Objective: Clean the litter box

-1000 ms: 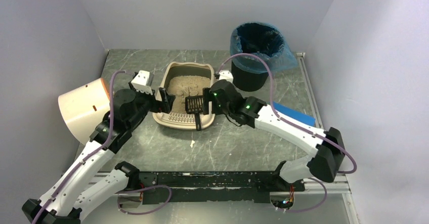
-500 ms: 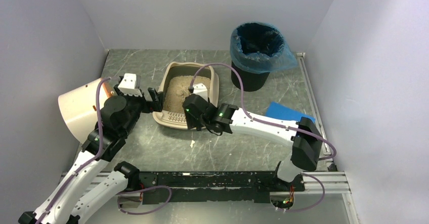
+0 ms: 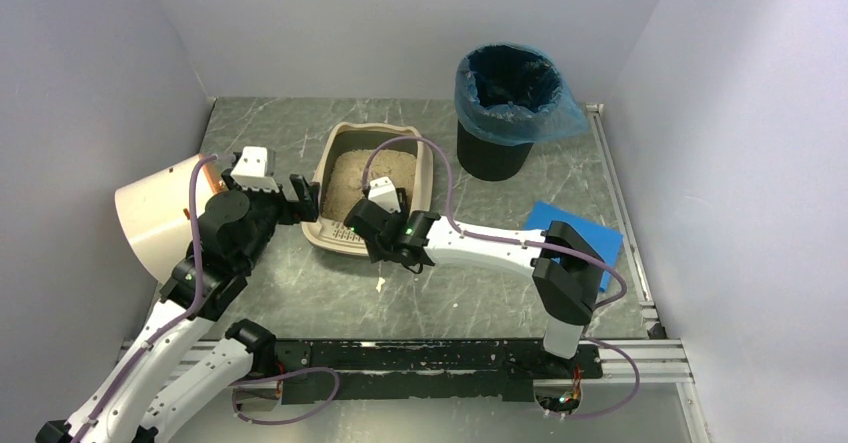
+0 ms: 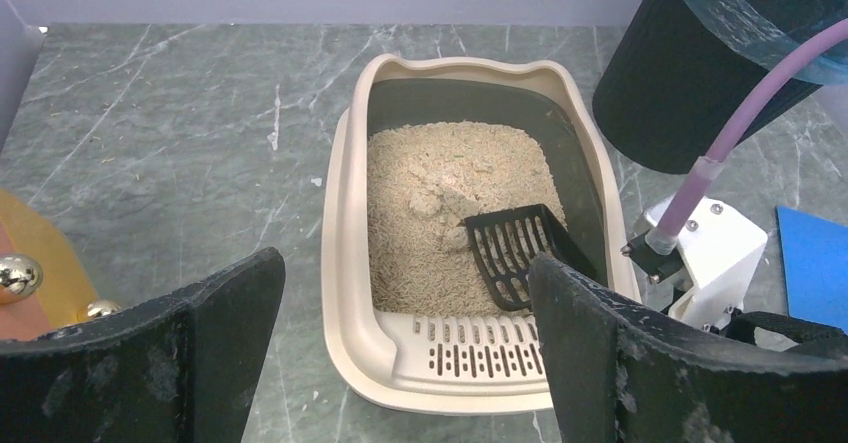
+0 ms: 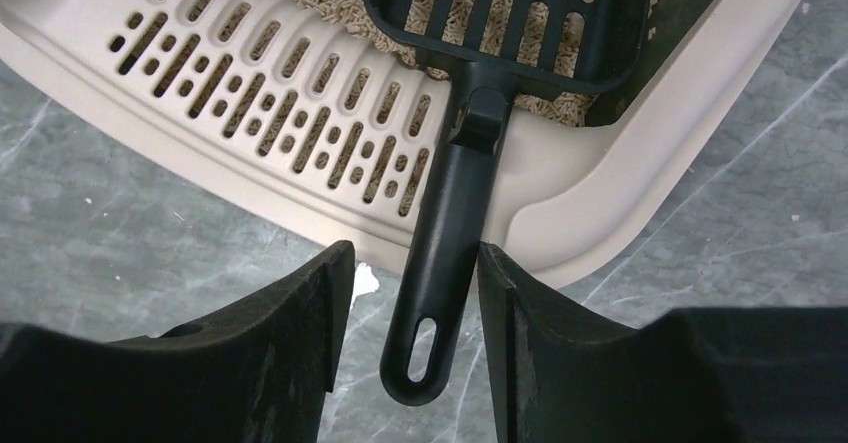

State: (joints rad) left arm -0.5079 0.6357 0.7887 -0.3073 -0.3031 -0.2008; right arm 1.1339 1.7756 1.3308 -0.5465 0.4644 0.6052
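The beige shallow plastic litter box (image 3: pixel 324 171) with rounded corners stands near the middle of the grey marbled tabletop (image 3: pixel 470 293), its slotted grate lip toward the arms and sandy tan litter inside. A black slotted plastic scoop (image 4: pixel 508 251) lies in its near right part, the blade on the litter and the handle going out over the rim, above the tabletop.

The right end effector (image 5: pixel 412 255) is low at this near right corner, with the scoop handle between its two fingers. The fingers are apart: one is at the handle or touching it, and the other has a clear gap, so it does not clamp the handle. From above, the right wrist and its white camera box (image 4: pixel 705 253) cover this corner and hide the scoop. A purple cable (image 4: pixel 745 113) curves over the box.

The left end effector (image 4: pixel 405 265) is just beside the left rim, its fingers wide apart and holding nothing.

A small white scrap (image 3: pixel 380 284) lies on the tabletop close before the box. A cream cylindrical drum (image 3: pixel 160 213) lies on its side at the far left, behind the left arm. A black round bin with a blue liner (image 3: pixel 505 113) stands behind the box to the right, apart from it. A flat blue sheet (image 3: pixel 600 229) lies at the right, partly under the right arm
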